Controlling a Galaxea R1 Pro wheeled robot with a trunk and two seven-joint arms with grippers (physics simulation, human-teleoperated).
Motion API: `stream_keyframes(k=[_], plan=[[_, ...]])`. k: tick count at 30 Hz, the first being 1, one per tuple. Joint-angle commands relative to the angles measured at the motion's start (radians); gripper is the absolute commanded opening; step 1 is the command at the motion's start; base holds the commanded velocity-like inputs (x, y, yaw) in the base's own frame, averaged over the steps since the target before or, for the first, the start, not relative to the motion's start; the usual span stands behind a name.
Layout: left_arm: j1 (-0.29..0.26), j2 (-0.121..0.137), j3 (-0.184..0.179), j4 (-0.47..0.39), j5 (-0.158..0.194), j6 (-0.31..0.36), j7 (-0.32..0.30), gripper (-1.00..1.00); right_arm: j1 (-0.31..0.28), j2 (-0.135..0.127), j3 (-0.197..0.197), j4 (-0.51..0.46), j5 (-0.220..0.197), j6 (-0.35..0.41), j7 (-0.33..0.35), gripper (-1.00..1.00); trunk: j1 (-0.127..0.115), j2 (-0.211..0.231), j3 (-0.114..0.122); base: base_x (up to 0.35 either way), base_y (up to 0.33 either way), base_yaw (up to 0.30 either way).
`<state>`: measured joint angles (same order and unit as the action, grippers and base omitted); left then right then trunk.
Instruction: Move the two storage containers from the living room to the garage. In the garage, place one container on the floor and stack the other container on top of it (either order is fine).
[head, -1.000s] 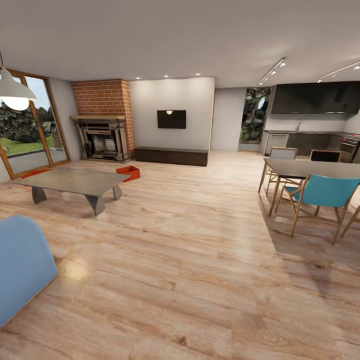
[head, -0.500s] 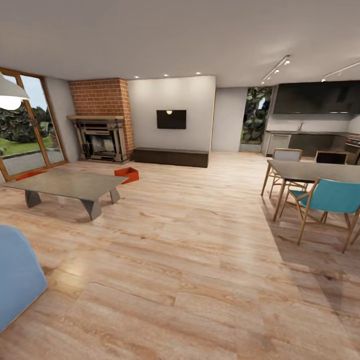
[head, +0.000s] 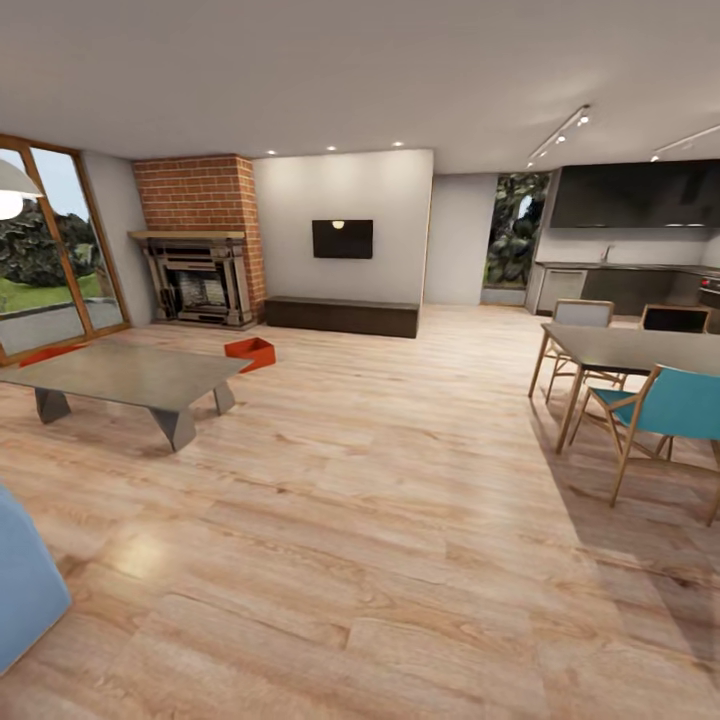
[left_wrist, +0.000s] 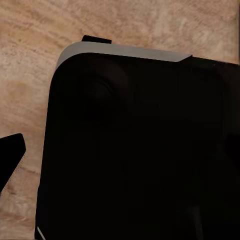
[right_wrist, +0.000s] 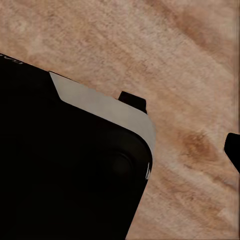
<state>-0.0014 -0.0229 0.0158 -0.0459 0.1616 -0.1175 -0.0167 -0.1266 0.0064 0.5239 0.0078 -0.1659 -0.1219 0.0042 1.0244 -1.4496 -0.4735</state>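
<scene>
- Two orange-red bins sit on the living-room wood floor (head: 380, 520), far left of head view: one bin (head: 47, 353) mostly hidden behind the grey coffee table (head: 125, 372), only a sliver showing; the other bin (head: 251, 351) just past the table's right corner, fully in sight.
- Blue sofa (head: 25, 585) cut off at frame's lower-left edge.
- Brick fireplace (head: 198, 240) and wall TV (head: 342, 239) at the back; bins lie between table and hearth.
- Dining table (head: 640, 350) w/ teal chair (head: 670, 405) at right, partly cropped.
- Grippers: cannot tell how wide either pincer stands or if it holds anything; wrist views look down on the dark robot body over planks.
- Judged: approach phase, nothing picked up yet, garage not in sight.
</scene>
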Motion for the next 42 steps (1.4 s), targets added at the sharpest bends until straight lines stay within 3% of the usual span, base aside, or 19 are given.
stream_keyframes(k=[1,42], plan=[[0.000,0.000,0.001,0.000,0.007,-0.002,-0.002,1.00,-0.001,0.000,0.008,0.001,-0.010,-0.004,0.000,1.00,0.001,0.000,-0.001,0.322,0.000,0.000],[0.000,0.000,0.001,0.000,0.007,-0.002,0.000,1.00,-0.001,0.001,0.008,0.001,-0.010,-0.004,0.000,1.00,0.001,0.000,-0.001,0.322,0.000,0.000]])
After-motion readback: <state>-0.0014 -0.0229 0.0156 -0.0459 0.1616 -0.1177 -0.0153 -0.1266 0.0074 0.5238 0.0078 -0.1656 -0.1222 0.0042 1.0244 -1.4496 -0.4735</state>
